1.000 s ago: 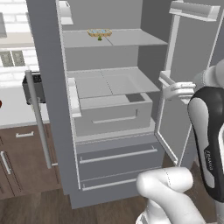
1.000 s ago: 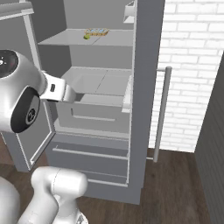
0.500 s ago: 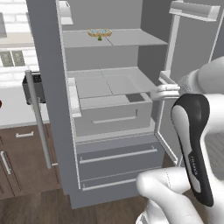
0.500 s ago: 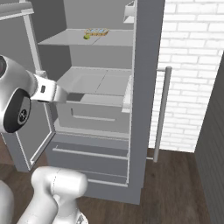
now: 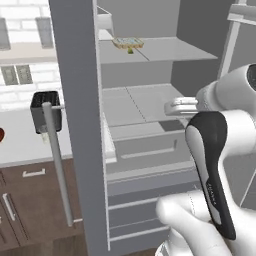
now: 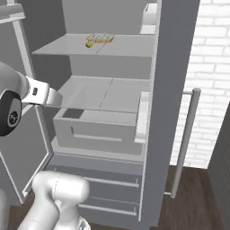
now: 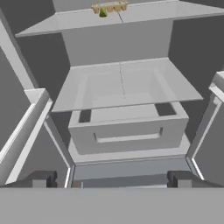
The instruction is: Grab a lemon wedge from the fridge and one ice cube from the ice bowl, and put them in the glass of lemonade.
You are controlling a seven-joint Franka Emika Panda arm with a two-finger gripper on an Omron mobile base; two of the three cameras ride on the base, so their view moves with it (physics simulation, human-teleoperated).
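Two doors of the fridge (image 5: 75, 100) stand open, interior exposed. Lemon wedge (image 6: 89, 44) sits on the upper shelf (image 6: 126, 45), just in front of a small flat tan tray-like item (image 6: 100, 37); same wedge is at the top edge of the hand view (image 7: 103, 13). Below that shelf is a second glass shelf over a crisper drawer (image 7: 127, 129), then two lower drawers. Gripper (image 7: 111, 179) has its jaws spread wide, nothing between them, aimed at the fridge interior at about crisper level, well below the wedge. Arm reaches toward the middle shelf from the front. To the left of the fridge, a dark toaster sits on the counter (image 5: 25, 145) above brown cabinets.
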